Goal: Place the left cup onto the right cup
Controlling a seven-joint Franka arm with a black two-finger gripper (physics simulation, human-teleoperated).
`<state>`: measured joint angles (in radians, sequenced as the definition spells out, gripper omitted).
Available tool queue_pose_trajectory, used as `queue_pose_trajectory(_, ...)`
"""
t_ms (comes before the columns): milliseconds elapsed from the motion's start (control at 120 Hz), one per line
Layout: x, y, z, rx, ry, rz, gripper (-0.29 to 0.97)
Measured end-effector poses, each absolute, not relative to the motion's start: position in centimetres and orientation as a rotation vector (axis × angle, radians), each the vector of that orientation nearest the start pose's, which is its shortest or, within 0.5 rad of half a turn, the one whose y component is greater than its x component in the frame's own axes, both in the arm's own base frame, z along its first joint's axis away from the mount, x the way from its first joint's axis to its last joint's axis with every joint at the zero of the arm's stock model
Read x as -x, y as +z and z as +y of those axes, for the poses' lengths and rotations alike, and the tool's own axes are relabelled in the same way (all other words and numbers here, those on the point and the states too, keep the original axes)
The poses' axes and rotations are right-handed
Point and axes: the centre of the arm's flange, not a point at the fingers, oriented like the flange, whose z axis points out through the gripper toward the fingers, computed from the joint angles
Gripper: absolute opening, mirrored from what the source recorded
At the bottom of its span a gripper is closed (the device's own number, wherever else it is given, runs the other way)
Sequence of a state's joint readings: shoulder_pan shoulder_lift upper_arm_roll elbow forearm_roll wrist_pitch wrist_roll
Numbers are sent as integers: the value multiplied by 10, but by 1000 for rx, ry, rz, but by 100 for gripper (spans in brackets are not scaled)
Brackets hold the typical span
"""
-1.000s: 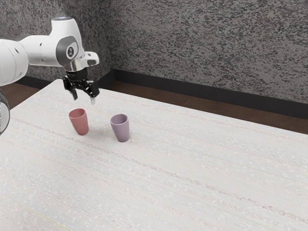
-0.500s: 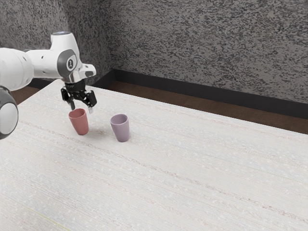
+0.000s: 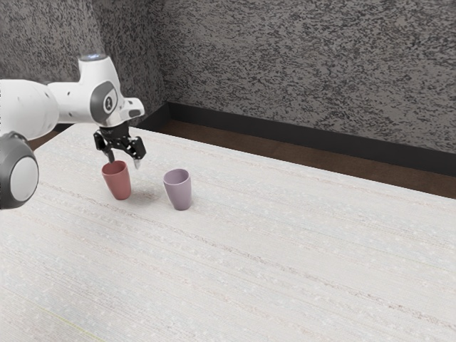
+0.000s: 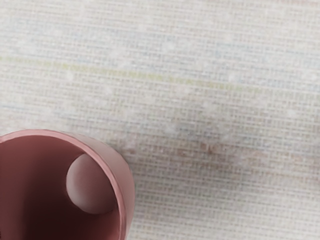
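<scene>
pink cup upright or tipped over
Upright. The pink cup stands on its base on the table, open mouth facing up; the wrist view looks down into it.

Arm (image 3: pixel 68 103) reaching low; gripper (image 3: pixel 122 159) pointing down, jaws seemingly apart.

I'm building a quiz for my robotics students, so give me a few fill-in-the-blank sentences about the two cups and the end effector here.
1. The tapered handleless cup directly under the black two-finger end effector is ____ in colour.
2. The end effector's fingers are ____, gripping nothing.
3. The purple tapered cup stands ____ on the pale wood-grain table.

Missing words: pink; open; upright
</scene>
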<state>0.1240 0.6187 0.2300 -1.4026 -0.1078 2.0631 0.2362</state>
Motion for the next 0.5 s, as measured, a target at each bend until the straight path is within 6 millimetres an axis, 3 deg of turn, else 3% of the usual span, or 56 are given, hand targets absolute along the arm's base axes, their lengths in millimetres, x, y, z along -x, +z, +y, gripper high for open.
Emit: queue_pose_trajectory(500,-699,319,219,3076,-67,-189,68)
